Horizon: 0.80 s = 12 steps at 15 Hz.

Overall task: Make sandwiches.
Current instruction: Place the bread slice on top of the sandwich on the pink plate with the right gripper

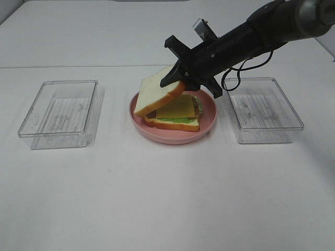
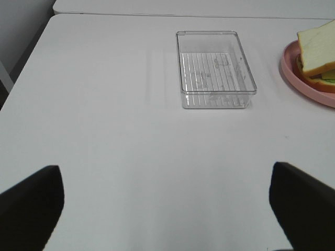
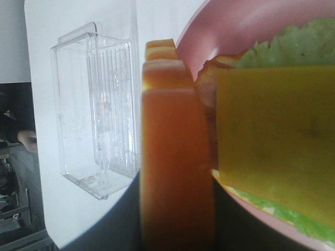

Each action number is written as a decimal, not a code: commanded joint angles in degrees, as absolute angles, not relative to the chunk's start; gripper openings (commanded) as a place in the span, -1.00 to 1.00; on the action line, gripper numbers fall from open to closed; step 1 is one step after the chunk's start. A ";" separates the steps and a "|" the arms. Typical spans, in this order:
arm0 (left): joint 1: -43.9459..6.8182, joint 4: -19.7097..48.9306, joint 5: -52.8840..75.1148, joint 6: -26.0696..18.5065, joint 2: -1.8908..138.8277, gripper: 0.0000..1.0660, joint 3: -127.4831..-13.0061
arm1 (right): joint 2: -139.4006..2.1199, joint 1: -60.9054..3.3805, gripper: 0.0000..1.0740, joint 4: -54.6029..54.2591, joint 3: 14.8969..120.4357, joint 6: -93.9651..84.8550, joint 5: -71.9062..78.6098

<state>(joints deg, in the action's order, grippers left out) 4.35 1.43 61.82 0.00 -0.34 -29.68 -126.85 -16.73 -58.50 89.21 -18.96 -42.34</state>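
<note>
1. Right gripper [image 1: 180, 78] clamped on the top bread slice [image 1: 158, 97] by its far crust edge, reaching in from the right across the pink plate [image 1: 208, 123].
2. Slice held tilted: gripped edge raised, the opposite lower corner down at the left side of the stack, over the plate's left rim.
3. Under it, resting on the plate: bottom bread slice [image 1: 175, 124], then green lettuce [image 1: 178, 119], then yellow cheese square [image 1: 178, 107] on top, mostly uncovered on the right half.
4. A bit of brown bacon [image 1: 152, 113] peeking out at the left beneath the raised slice.
5. In the right wrist view, orange-brown crust [image 3: 175, 172] pinched between the dark fingers, cheese and lettuce just beside it.
6. Left gripper [image 2: 167, 209] spread wide and empty, hanging above bare white table [image 2: 115, 136], well apart from the plate; not visible in the high view.
7. Left clear tray [image 1: 60, 112] empty on the left of the plate; right clear tray [image 1: 264, 110] empty on the right, near the plate's rim but not touching.
</note>
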 commanded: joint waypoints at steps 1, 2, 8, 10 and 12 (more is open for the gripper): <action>4.18 1.43 61.31 0.00 -1.43 0.92 -29.62 | -126.68 -16.67 -1.00 -55.98 89.73 -18.85 -41.60; 4.18 1.43 61.31 0.00 -1.43 0.92 -29.62 | -126.74 -16.67 -1.00 -55.75 89.73 -18.85 -41.65; 4.18 1.43 61.31 0.00 -1.43 0.92 -29.62 | -127.08 -16.67 -0.84 -52.77 89.78 -18.85 -41.48; 4.18 1.43 61.31 0.00 -1.43 0.92 -29.62 | -127.08 -16.67 -0.19 -50.53 90.30 -18.74 -41.60; 4.18 1.43 61.31 0.00 -1.43 0.92 -29.62 | -126.68 -16.67 0.47 -47.90 90.30 -18.16 -42.00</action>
<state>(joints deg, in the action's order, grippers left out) 4.35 1.43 61.82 0.00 -0.34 -29.68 -126.85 -16.73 -49.27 89.90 -18.51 -41.65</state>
